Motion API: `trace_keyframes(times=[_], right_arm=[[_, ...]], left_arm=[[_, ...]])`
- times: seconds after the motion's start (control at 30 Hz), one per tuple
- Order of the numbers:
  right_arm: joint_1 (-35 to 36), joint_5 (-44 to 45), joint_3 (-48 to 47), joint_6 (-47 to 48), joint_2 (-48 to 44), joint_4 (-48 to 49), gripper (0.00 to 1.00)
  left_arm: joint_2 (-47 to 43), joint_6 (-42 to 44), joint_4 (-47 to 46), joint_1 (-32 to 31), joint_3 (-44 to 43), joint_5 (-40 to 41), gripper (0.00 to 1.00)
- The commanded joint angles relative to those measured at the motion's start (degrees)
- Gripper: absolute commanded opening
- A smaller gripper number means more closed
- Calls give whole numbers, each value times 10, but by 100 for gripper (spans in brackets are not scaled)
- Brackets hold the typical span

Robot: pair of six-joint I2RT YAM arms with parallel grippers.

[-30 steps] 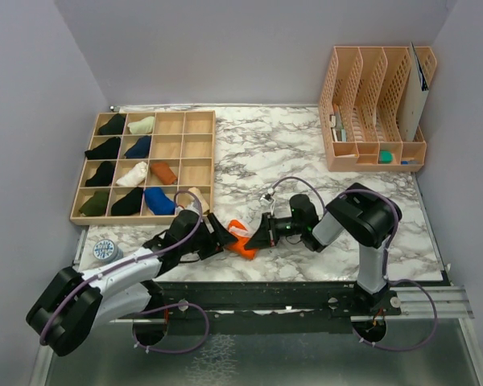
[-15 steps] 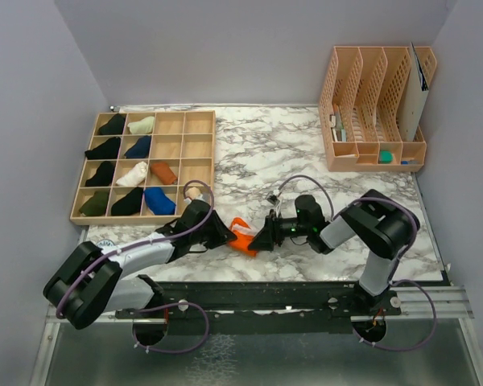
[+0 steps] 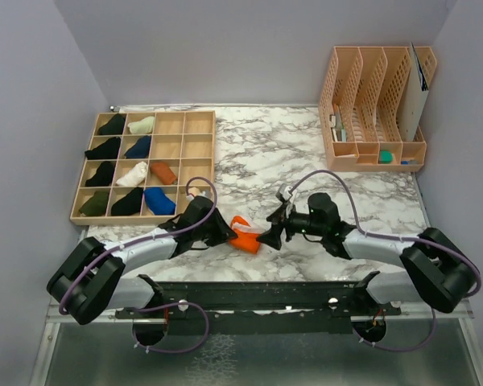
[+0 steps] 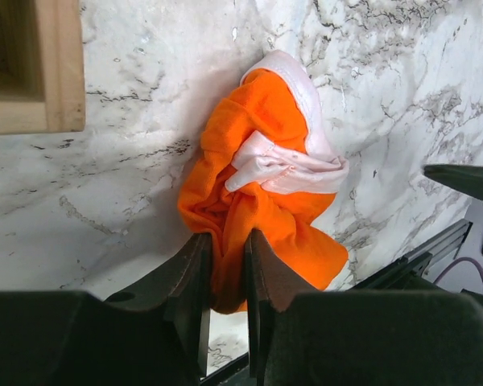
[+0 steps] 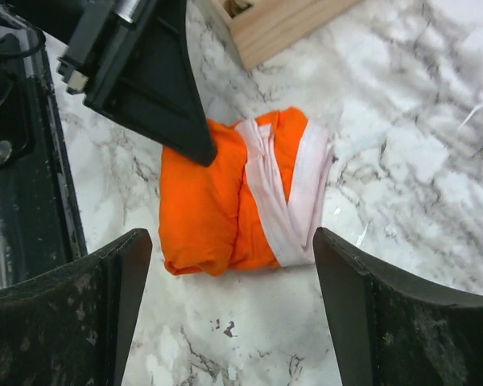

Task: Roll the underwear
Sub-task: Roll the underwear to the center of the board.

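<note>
The orange underwear (image 3: 245, 238) with its white waistband lies bunched in a short roll on the marble near the front edge. My left gripper (image 3: 224, 233) comes in from the left and is shut on a fold of its orange cloth (image 4: 266, 153), which is pinched between the fingers (image 4: 195, 265). My right gripper (image 3: 270, 235) stands open just to the right of the roll (image 5: 217, 193), touching nothing; the roll lies ahead of its spread fingers (image 5: 121, 273). The rust-brown underwear (image 3: 163, 172) sits rolled in a compartment of the wooden organizer.
The wooden organizer (image 3: 198, 161) at the left holds several small dark, blue and cream fabric bundles; its corner (image 4: 60, 72) is close to the left gripper. A peach file rack (image 3: 374, 104) stands at the back right. The black front rail (image 3: 266, 291) runs just below both grippers.
My left gripper has closed on the orange underwear. My right gripper has opened, let go of it and drawn back slightly right, its arm stretched low along the table.
</note>
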State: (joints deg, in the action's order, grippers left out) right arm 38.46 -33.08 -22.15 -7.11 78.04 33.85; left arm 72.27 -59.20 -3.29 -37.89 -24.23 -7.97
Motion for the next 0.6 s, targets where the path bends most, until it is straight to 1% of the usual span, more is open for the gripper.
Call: trace_keyframes(times=[0.0,0.13,0.2,0.3,0.37,0.57], right_arm=[[63,142,-1,140,-56,-67,82],[165,284,-12,247,-49,-72,75],[200,322,-22,274,-32,-76,72],[248,358,-31,323,-9,-75,72],[262,377,-33,331,7,-53,71],[287,374,-50,356,54,-41,65]], left_arm=[[12,14,47,-3,-13,6,23],[18,12,56,-3,-22,1,23],[22,11,58,-3,-26,-3,23],[28,10,65,-3,-28,-4,25],[32,11,68,-3,-33,-5,25],[43,8,65,-3,-39,-12,26]])
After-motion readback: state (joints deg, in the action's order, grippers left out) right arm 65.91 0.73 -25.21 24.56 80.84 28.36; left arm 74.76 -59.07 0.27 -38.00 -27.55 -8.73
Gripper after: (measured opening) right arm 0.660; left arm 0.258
